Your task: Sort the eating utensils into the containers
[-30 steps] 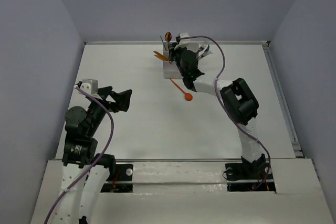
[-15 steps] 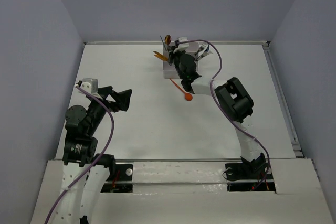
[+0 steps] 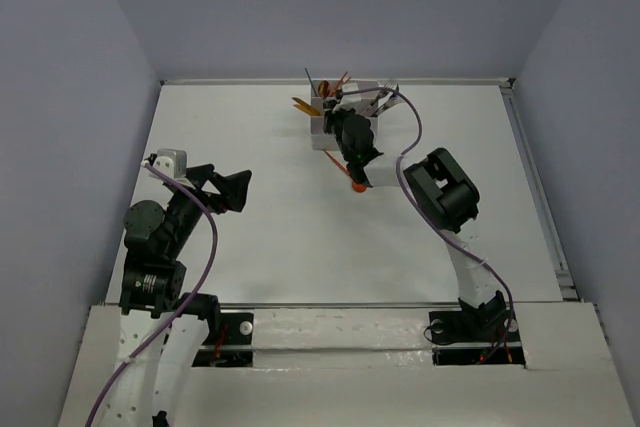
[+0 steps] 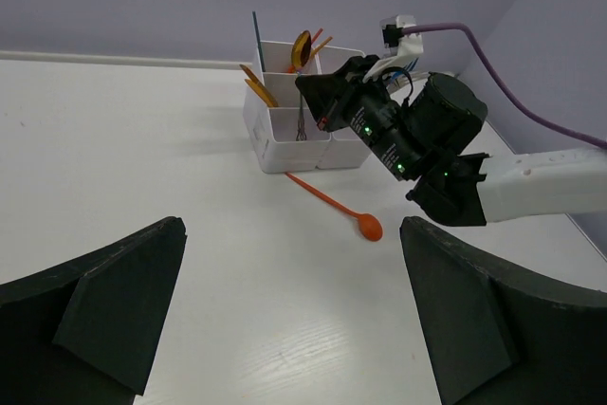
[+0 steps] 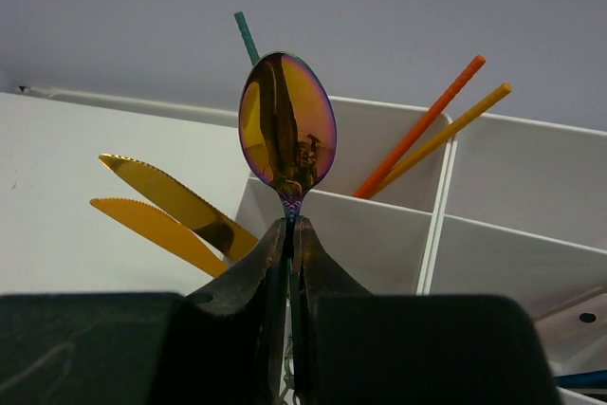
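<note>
The white compartment block [image 3: 322, 131] stands at the table's far middle. It holds two golden knives [image 5: 175, 204], an orange stick [image 5: 417, 130], a yellow stick [image 5: 455, 122] and a teal stick [image 5: 247, 37]. My right gripper [image 5: 294, 225] is shut on the neck of an iridescent gold-purple spoon [image 5: 286, 120], bowl up, over the block [image 5: 365, 230]. In the left wrist view the spoon [image 4: 302, 47] stands over the front left compartments. An orange spoon [image 4: 334, 203] lies on the table before the block. My left gripper [image 4: 294, 315] is open and empty, well to the left [image 3: 235, 187].
Silver and blue forks [image 3: 386, 97] stick out of the block's right side. The right arm's elbow [image 3: 440, 192] stands right of the orange spoon [image 3: 358, 186]. A raised rim [image 3: 330, 80] runs along the table's far edge, close behind the block.
My right gripper has come down and a little nearer at the block with the iridescent spoon in it; its elbow has shifted left. The left arm has not moved.
</note>
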Motion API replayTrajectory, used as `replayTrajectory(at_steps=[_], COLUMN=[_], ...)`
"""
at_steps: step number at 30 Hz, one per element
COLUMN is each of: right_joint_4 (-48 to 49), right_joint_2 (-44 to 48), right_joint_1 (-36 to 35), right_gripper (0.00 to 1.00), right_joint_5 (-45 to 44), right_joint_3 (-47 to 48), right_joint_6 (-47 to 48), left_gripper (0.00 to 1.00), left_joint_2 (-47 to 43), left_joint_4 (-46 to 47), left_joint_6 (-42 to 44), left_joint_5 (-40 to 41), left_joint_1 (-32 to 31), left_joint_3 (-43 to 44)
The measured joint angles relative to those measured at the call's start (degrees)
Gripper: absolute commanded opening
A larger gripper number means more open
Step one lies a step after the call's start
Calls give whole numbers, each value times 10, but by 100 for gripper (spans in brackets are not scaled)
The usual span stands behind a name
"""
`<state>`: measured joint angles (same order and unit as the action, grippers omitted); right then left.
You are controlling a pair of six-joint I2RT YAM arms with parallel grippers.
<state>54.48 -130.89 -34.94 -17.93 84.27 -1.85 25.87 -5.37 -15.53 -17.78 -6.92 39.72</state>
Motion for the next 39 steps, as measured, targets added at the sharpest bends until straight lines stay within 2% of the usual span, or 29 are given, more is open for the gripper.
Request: replayTrajectory(at_steps=[3, 4, 6, 10, 17, 21, 25, 28, 31, 32, 36, 39], right_joint_4=[2, 1, -2, -34, -102, -182, -256, -327, -405, -426, -499, -533], right_joint_2=[0, 0, 4, 37, 195, 281, 325, 323, 305, 299, 256, 232], right_joint_1=[0, 0, 0, 0, 0, 0, 0, 0, 0, 0, 0, 0], right_gripper=[42, 47, 51, 54, 54, 58, 59, 62, 70, 75, 82, 83], right_joint_5=[-1, 0, 0, 16, 71, 121, 184, 223, 253, 256, 256, 244], right_joint_3=[-8, -11, -17, -37, -121, -151, -198, -214, -212, -208, -169, -148], right_joint_6=[0, 0, -3, -5, -31, -72, -107, -115, -116, -113, -102, -93], left_gripper=[99, 99, 99, 99, 99, 99, 99, 99, 99, 99, 99, 99], left_joint_2=[0, -1, -1, -1, -1, -1, -1, -1, -1, -1, -2, -5], left_joint_4=[0, 0, 0, 0, 0, 0, 0, 0, 0, 0, 0, 0], left_joint_6=[0, 0, 0, 0, 0, 0, 0, 0, 0, 0, 0, 0], left_joint_5=[0, 0, 0, 2, 4, 5, 4, 2, 2, 2, 3, 3], left_joint_1=[4, 5, 6, 6, 7, 10, 11, 11, 11, 11, 11, 11], left_joint_3=[0, 0, 0, 0, 0, 0, 0, 0, 0, 0, 0, 0])
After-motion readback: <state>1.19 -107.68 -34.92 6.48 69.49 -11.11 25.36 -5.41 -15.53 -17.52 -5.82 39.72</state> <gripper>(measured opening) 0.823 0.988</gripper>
